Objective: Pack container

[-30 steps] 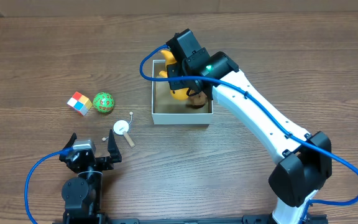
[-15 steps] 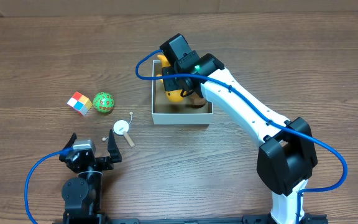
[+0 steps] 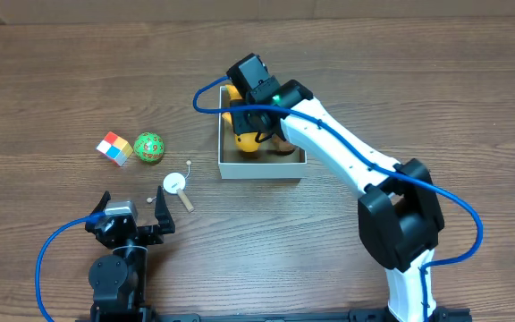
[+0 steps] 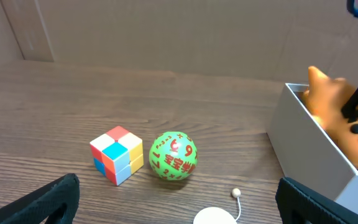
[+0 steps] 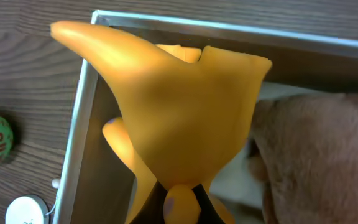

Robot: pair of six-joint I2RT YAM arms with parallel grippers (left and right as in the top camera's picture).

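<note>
The container (image 3: 262, 167) is a shallow white-walled square box at the table's middle; its wall (image 4: 303, 149) also shows in the left wrist view. My right gripper (image 5: 182, 208) is shut on a yellow rubber toy (image 5: 179, 112), which it holds over the container's left side (image 5: 79, 124). A brown plush toy (image 5: 319, 155) lies inside, to the right. From above, the right wrist (image 3: 256, 85) covers most of the yellow toy (image 3: 247, 139). My left gripper (image 3: 130, 217) stands open near the front left, with nothing between its fingers (image 4: 48, 199).
A multicoloured cube (image 3: 113, 148) and a green ball (image 3: 148, 148) lie left of the container. A small white disc on a stick (image 3: 176, 184) lies in front of them. The cube (image 4: 117, 154) and ball (image 4: 173, 155) sit ahead of the left gripper.
The right arm has moved down and slightly left, lowering the yellow toy toward the container's left side. The left arm has stayed still.
</note>
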